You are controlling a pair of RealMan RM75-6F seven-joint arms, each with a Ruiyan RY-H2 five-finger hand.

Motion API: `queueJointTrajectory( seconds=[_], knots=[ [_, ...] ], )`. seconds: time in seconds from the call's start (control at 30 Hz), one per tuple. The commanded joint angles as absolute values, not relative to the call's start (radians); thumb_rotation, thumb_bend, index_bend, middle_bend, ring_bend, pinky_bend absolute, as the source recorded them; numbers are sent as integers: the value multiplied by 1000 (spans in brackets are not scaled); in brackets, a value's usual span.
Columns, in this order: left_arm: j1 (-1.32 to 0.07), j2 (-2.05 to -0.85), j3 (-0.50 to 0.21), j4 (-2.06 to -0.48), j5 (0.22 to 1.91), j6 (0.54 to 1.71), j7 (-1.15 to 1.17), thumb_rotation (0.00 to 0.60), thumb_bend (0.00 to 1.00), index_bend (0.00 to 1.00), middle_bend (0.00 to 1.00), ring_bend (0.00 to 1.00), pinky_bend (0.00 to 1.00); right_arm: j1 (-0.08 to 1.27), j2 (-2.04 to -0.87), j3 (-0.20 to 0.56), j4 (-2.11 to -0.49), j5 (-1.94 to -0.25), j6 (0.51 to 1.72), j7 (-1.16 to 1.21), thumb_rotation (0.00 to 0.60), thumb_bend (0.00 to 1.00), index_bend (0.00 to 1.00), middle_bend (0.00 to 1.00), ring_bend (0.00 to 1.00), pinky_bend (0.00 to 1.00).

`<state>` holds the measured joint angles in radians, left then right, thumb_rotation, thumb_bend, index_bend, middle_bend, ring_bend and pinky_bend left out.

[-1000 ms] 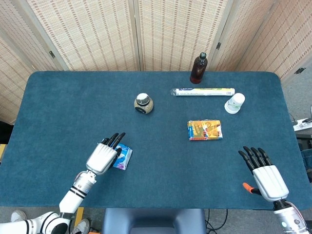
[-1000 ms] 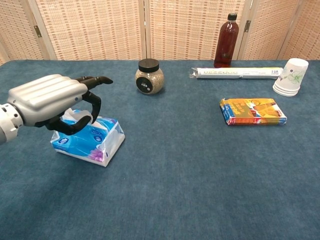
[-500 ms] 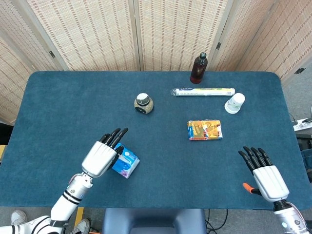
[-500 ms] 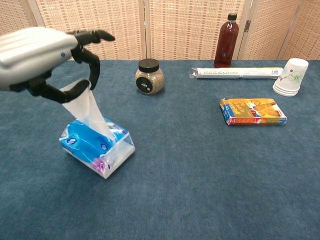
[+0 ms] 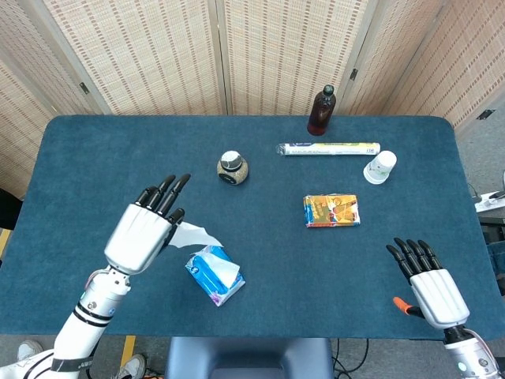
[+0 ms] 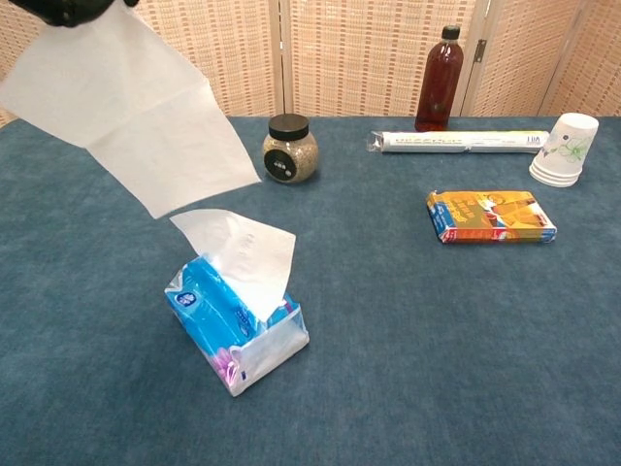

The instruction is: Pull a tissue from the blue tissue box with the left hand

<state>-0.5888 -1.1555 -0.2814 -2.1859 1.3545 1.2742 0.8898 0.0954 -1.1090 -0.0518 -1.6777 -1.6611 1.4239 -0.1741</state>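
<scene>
My left hand (image 5: pixel 146 233) is raised above the table's left front and holds a white tissue (image 6: pixel 131 121) that hangs free in the air; in the chest view only a dark fingertip shows at the top left corner. The blue tissue pack (image 5: pixel 215 275) (image 6: pixel 238 325) lies tilted on the cloth below and to the right of that hand, with a fresh tissue sticking up from its slot. The pulled tissue (image 5: pixel 192 234) is clear of the pack. My right hand (image 5: pixel 430 286) hovers open at the front right, holding nothing.
A jar (image 5: pixel 232 167) with a black lid stands mid-table. At the back are a brown bottle (image 5: pixel 320 111), a long wrapped roll (image 5: pixel 328 148) and stacked paper cups (image 5: pixel 380 167). A yellow-orange box (image 5: pixel 331 210) lies right of centre. The thumb of my right hand has an orange tip.
My left hand rose up and left, drawing the tissue fully out of the pack. The pack slid right and turned, and a new tissue popped up. The right hand stayed still.
</scene>
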Motion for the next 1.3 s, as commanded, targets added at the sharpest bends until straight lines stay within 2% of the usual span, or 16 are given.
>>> queueJointTrajectory(
  seconds=[0.03, 0.27, 0.43, 0.7, 0.9, 1.0, 1.03, 1.13, 1.3],
  knots=[
    [-587, -1138, -289, -2176, 1331, 1284, 870, 600, 635, 601, 90, 133, 339, 95, -1108, -52, -1678, -1661, 1424, -174, 600, 34, 0, 0, 0, 0],
    [-553, -1110, -255, -2052, 1285, 1284, 759, 600, 634, 601, 96, 135, 339, 95, -1109, -54, -1679, -1663, 1422, -177, 600, 35, 0, 0, 0, 0],
    [-487, -1126, -183, -1931, 1342, 1319, 608, 600, 631, 601, 94, 133, 334, 96, -1111, -53, -1679, -1660, 1419, -183, 600, 34, 0, 0, 0, 0],
    [-372, -1240, -78, -1708, 1413, 1399, 346, 600, 628, 589, 92, 129, 321, 98, -1126, -54, -1677, -1654, 1406, -215, 600, 34, 0, 0, 0, 0],
    [-340, -1320, -50, -1558, 1426, 1402, 250, 600, 623, 572, 88, 115, 299, 99, -1134, -51, -1674, -1645, 1397, -230, 600, 35, 0, 0, 0, 0],
    [-326, -1336, -40, -1531, 1428, 1401, 221, 600, 548, 447, 43, 55, 240, 100, -1135, -49, -1674, -1641, 1397, -232, 600, 35, 0, 0, 0, 0],
    [-321, -1338, -38, -1530, 1426, 1401, 213, 600, 486, 338, 17, 23, 204, 100, -1135, -49, -1675, -1641, 1397, -232, 600, 35, 0, 0, 0, 0],
    [-298, -1337, -29, -1539, 1419, 1409, 199, 600, 360, 131, 0, 0, 151, 100, -1134, -50, -1676, -1642, 1397, -232, 600, 35, 0, 0, 0, 0],
    [-248, -1342, -8, -1540, 1451, 1473, 186, 600, 315, 19, 0, 0, 130, 100, -1132, -49, -1677, -1641, 1399, -231, 600, 34, 0, 0, 0, 0]
  ],
)
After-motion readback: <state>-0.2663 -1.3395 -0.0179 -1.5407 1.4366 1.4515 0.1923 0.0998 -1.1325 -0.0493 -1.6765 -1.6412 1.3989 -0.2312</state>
